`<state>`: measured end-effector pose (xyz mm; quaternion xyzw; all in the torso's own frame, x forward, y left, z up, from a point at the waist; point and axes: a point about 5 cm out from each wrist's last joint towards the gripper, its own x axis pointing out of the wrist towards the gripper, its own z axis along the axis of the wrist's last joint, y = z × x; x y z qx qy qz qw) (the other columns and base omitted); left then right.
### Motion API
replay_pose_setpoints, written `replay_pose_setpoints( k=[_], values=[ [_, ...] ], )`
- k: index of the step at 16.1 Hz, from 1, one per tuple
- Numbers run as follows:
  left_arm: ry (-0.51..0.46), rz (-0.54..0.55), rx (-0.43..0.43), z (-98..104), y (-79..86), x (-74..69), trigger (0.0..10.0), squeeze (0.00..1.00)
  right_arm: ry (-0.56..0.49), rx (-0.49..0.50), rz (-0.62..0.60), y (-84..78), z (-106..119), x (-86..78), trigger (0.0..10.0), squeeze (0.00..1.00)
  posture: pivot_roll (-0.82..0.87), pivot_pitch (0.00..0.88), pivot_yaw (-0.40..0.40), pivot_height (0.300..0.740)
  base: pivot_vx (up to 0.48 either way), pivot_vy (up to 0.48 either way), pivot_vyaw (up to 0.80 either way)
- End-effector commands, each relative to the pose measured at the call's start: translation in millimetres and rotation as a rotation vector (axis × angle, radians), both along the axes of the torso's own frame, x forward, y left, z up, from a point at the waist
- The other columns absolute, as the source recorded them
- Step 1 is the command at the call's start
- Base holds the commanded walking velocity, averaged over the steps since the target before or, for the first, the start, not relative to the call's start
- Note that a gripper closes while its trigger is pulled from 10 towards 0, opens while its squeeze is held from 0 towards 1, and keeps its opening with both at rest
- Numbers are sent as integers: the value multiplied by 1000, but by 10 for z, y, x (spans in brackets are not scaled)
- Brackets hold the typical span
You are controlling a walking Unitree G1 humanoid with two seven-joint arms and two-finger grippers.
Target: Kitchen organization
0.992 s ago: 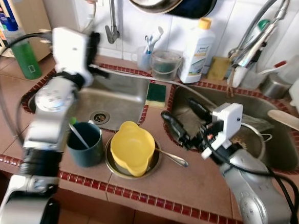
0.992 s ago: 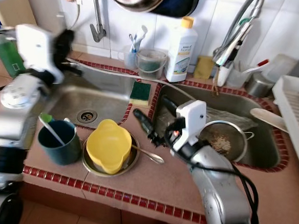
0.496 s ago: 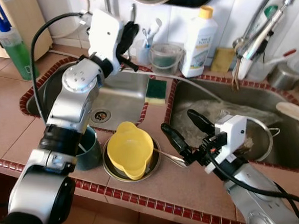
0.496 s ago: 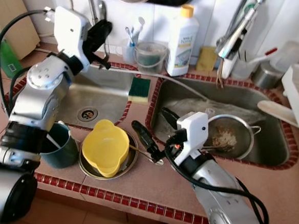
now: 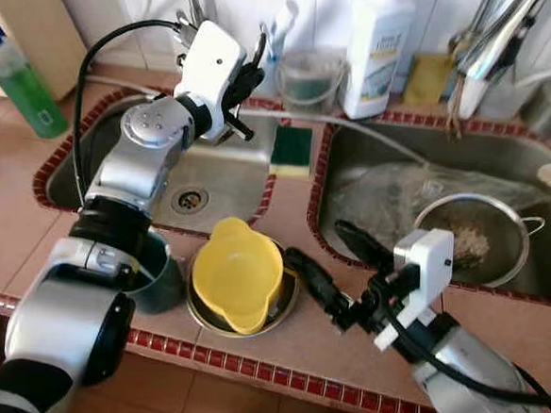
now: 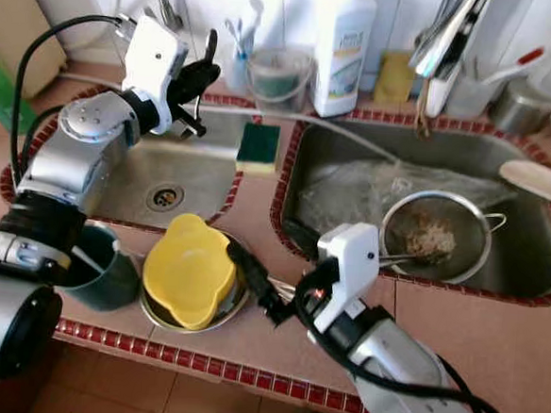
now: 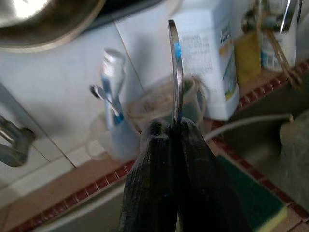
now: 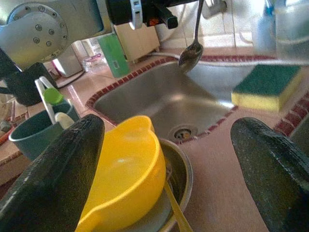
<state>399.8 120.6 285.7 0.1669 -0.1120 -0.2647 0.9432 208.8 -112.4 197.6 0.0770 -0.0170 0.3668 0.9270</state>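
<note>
My left gripper (image 5: 251, 69) is raised over the back of the left sink (image 5: 219, 176), shut on the handle of a metal spoon (image 7: 176, 72). The spoon's bowl (image 8: 190, 52) hangs down above the basin. My right gripper (image 5: 322, 249) stands open low over the counter, one finger (image 8: 53, 179) beside the yellow bowl (image 5: 237, 278). That bowl sits tilted in a shallow metal dish (image 5: 285, 306). A thin utensil handle (image 8: 176, 213) pokes out from the dish under the gripper. A dark teal mug (image 5: 162, 276) with utensils stands left of the dish.
A green-and-yellow sponge (image 5: 290, 149) lies on the divider between the sinks. The right sink (image 5: 526, 281) holds a metal strainer (image 5: 472, 241) and a plastic bag. A white detergent bottle (image 5: 380, 44), a brush cup (image 5: 272, 50) and a clear tub (image 5: 311, 77) line the back.
My view has tipped down and closer. The left arm swung down and to the right with the spoon. The right gripper has come closer to the yellow bowl, over the utensil beside it.
</note>
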Motion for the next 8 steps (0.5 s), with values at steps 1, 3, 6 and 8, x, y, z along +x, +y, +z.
replay_pose_setpoints(
  k=[1,3,6,8],
  values=[
    [-3,15,36,46,45,18,10000,0,7,2,6,14,15,-54,10000,0,-153,249,148,740,0,0,0],
    [23,33,58,15,88,50,10000,0,25,0,-23,-25,8,-86,10000,0,-156,254,153,740,0,0,0],
    [82,80,115,-66,163,98,10000,0,43,-6,-43,-43,4,-106,10000,0,-156,261,161,740,0,0,0],
    [108,84,130,-98,185,109,10000,0,45,-7,-50,-61,5,-100,10000,0,-150,266,164,740,0,0,0]
  ],
)
